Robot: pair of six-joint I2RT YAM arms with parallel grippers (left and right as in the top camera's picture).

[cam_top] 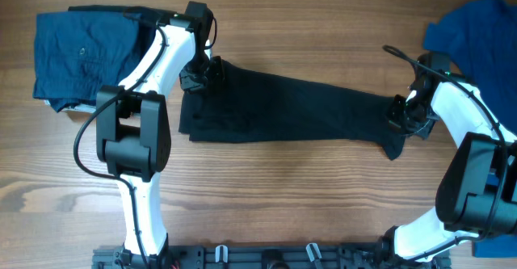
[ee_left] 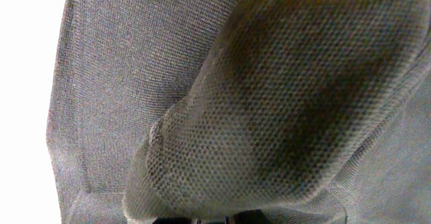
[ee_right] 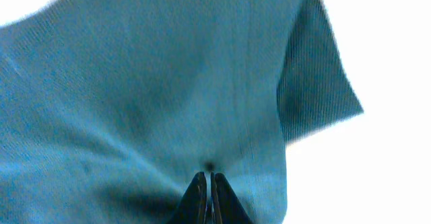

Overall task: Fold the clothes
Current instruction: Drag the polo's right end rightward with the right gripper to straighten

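Overhead: shows the black shirt (cam_top: pixel 291 107) drawn out as 1 long narrow band across the middle of the table (cam_top: pixel 283 204), lying on the wood. Puts the left gripper (cam_top: pixel 196 73) at its left end and the right gripper (cam_top: pixel 401 114) at its right end, each clamped on the cloth by the look of it. Places a folded navy garment (cam_top: pixel 81 51) at the far left and a bright blue garment (cam_top: pixel 472 23) at the far right, both apart from the shirt.

Left wrist: fills with dark open-knit cloth, bunched in a soft hump close to the lens. Hides the fingers, so reads as closed on the shirt only from the cloth gathered there.

Right wrist: catches 2 fingertips (ee_right: pixel 197 197) pressed together, pinching a pucker of cloth that looks bluish under the glare. Probably the same shirt.

Handling, as a judgement: light, limp, quick to sag and crease wherever unsupported. Neither fragile nor slippery. Best taken at hems, corners or shoulder seams, at 2 points at once, with the span between held taut.
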